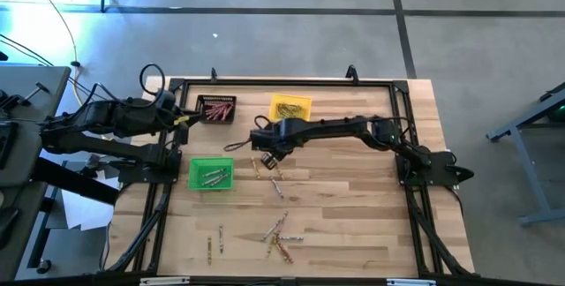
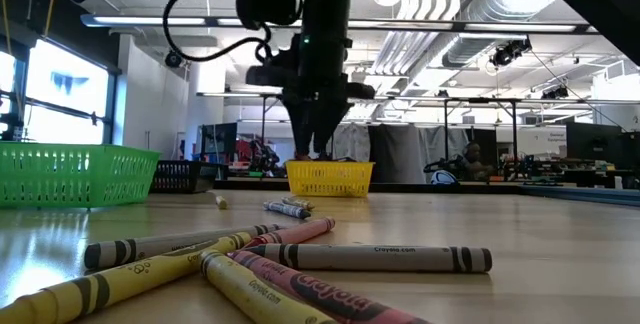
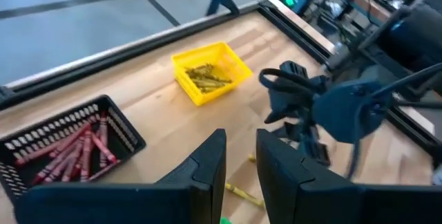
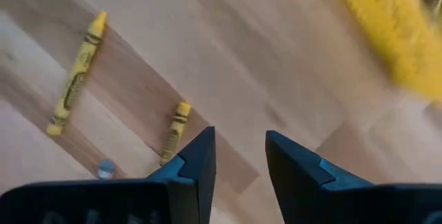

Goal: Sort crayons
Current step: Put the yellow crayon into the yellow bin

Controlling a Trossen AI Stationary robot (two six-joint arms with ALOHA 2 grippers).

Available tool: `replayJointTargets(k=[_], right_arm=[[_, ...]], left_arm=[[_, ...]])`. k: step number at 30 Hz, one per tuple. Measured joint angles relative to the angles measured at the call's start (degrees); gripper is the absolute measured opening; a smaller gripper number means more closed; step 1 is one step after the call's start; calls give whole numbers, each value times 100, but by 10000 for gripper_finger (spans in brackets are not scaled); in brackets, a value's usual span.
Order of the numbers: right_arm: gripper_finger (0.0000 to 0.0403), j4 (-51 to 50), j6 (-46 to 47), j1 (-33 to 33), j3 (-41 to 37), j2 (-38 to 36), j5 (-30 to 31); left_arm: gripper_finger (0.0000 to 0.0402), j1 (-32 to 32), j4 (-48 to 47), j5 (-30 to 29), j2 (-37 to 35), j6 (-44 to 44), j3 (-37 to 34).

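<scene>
3 bins, 2 arms, approx 15 loose crayons

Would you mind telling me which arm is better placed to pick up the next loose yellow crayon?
Probably the right: its end effector hangs open just above yellow crayons; the left waits by the black bin.

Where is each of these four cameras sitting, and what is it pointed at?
High: overhead, straight down on table, both arms.
Low: at tabletop height, past crayons toward yellow bin; an arm hangs above.
Left wrist: on left arm, over its fingers, toward black bin, right arm.
Right wrist: over its fingers, down at yellow crayons.
Shared: yellow bin.
</scene>
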Motion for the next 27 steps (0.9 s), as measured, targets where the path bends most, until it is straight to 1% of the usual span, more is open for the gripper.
replayJointTargets(k=[7,10,13,16,19,23,27], right_arm=[[113,447,1693,316,-285,2,-213],[114,813,2128,465,-289,2,-221],[114,989,2330,571,-289,2,-212],[114,929,2500,629,-289,15,-78],[114,867,2529,633,-289,145,-82],[114,860,2530,629,-289,417,-375],[114,829,2524,615,-292,518,-417]], left_arm=[[66,0,-17,694,0,521,0],[66,0,-19,925,0,777,0],[66,0,-90,1096,-15,1005,0],[66,0,-206,1194,-63,1193,0],[66,-1,-224,1300,-133,1354,0],[66,-2,-227,1360,-249,1499,0],[66,0,-221,1361,-381,1549,0]])
